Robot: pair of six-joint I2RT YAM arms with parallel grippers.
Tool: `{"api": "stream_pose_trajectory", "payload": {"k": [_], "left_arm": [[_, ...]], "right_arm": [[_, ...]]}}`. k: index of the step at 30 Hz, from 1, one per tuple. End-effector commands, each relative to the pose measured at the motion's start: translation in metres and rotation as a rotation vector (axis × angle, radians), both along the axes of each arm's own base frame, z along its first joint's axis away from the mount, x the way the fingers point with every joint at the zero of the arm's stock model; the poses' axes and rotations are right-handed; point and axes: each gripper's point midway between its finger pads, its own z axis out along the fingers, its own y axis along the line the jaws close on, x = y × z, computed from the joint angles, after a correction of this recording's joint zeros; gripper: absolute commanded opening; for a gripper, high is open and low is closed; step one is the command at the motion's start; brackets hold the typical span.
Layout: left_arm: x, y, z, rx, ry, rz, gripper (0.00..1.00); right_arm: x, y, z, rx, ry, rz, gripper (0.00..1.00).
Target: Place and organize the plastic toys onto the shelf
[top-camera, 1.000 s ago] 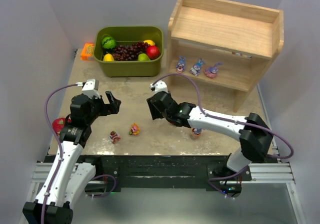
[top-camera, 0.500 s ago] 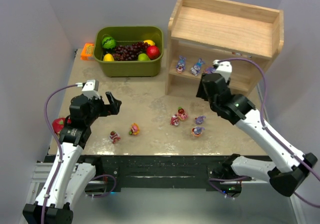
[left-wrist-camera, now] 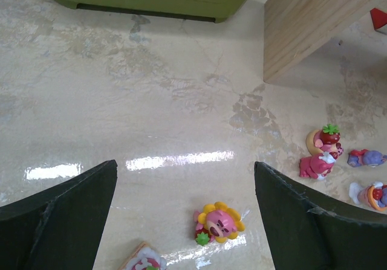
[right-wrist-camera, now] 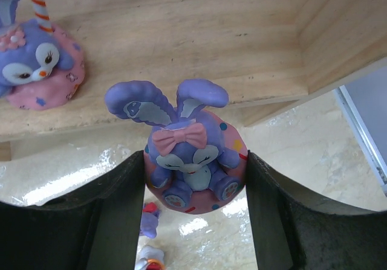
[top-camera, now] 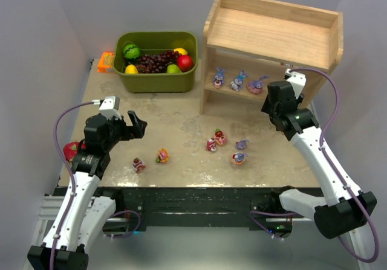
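our right claw (right-wrist-camera: 193,179) is closed on the bow-wearing bunny (right-wrist-camera: 184,146), short of the shelf (right-wrist-camera: 181,40) edge; released early, it likely falls to the table (right-wrist-camera: 302,143). left claw (left-wrist-camera: 184,173) gapes, empty.

A robot lab test cell: plain pale walls (top-camera: 36,52) box in a stone-look table (top-camera: 181,110), 2 robot arms (top-camera: 81,179) bolted to its metal rail (top-camera: 193,199).

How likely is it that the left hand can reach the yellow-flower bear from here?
Probably yes. The left hand is open, the yellow-flower bear lies in line with its gap on the table, and nothing stands between them.
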Motion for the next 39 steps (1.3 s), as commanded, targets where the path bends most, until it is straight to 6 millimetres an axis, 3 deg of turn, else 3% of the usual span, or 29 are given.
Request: {"api": "stream_pose_trajectory", "payload": {"k": [1, 6, 20, 28, 39], "left_arm": [[0.002, -0.003, 0.006, 0.004, -0.035, -0.017, 0.99], [0.002, -0.002, 0.006, 0.007, -0.031, -0.015, 0.99], [0.003, 0.000, 0.003, 0.014, -0.021, -0.004, 1.00], [0.003, 0.001, 0.001, 0.017, -0.015, 0.002, 0.99], [0.004, 0.002, -0.001, 0.019, -0.008, 0.006, 1.00]], "right_arm": [[0.015, -0.005, 0.022, 0.011, -0.086, -0.011, 0.00], [0.025, -0.008, 0.031, -0.001, -0.107, -0.024, 0.00], [0.052, -0.011, 0.033, 0.005, -0.154, -0.039, 0.00], [0.054, -0.011, 0.043, 0.027, -0.249, -0.038, 0.00], [0.060, -0.009, 0.027, 0.019, -0.285, -0.017, 0.01]]}}
